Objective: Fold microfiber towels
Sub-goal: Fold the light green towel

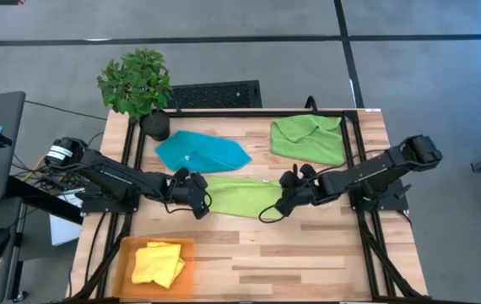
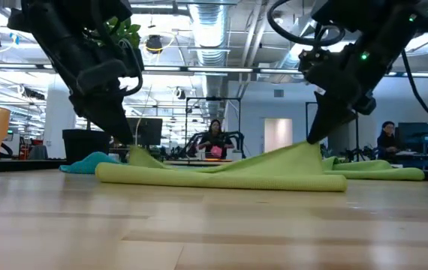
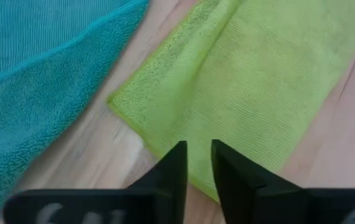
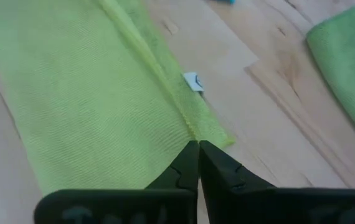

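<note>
From above, the left gripper (image 1: 197, 196) sits at the left end of a folded lime green towel (image 1: 242, 198) and the right gripper (image 1: 286, 199) at its right end. The towel's long axis runs across the table between them. A teal towel (image 1: 200, 150) lies just behind, a second green towel (image 1: 310, 139) at the back right, and a yellow towel (image 1: 158, 263) rests in the orange tray (image 1: 127, 253).

From table height, both grippers reach down to the lime towel's ends; its right end is lifted into a peak under the right gripper (image 2: 313, 136).

The left wrist camera shows the left fingers (image 3: 172, 169) slightly parted over the towel's corner, nothing between them.

The right wrist camera shows the right fingers (image 4: 187, 163) nearly together, pinching the folded edge beside a small white tag (image 4: 194, 81).
</note>
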You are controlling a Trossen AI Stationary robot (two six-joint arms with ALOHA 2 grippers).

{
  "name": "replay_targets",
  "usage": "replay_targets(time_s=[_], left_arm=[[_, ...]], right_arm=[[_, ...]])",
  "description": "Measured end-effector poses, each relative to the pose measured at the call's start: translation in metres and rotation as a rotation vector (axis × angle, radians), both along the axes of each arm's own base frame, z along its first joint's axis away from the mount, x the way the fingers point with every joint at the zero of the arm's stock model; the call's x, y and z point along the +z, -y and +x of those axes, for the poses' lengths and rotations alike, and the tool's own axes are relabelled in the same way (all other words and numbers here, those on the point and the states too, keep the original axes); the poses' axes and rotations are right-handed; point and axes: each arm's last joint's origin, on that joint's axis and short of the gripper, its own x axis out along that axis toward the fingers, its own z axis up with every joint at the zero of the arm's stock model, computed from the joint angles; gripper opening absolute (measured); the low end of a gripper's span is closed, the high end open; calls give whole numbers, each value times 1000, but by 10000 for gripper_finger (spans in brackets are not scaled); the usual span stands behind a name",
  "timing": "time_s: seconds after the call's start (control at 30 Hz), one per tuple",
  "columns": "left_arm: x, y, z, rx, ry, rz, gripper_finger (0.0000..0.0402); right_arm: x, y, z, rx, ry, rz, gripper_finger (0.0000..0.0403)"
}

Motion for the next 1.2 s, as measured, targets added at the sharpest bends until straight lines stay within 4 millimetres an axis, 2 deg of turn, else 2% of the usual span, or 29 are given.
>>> replay_targets(time_s=[0.2,0.37,0.5,0.63,0.83,1.03,1.2], left_arm=[[0,0,0,-50,-19,34,127],[0,1,0,-96,-34,18,155],[-2,10,-2,-287,-87,15,159],[-2,22,-5,-417,-109,81,159],[-12,29,-5,-428,-155,143,159],[-37,31,1,-426,-254,177,159],[-44,33,6,-444,-256,226,159]], right_arm=[[0,3,1,-13,1,-1,74],[1,4,1,-15,3,0,117],[10,3,6,-20,27,7,140],[24,-6,13,59,51,-13,153],[40,-25,19,171,87,-35,157],[44,-40,18,224,117,-25,150],[45,-48,15,228,129,-5,144]])
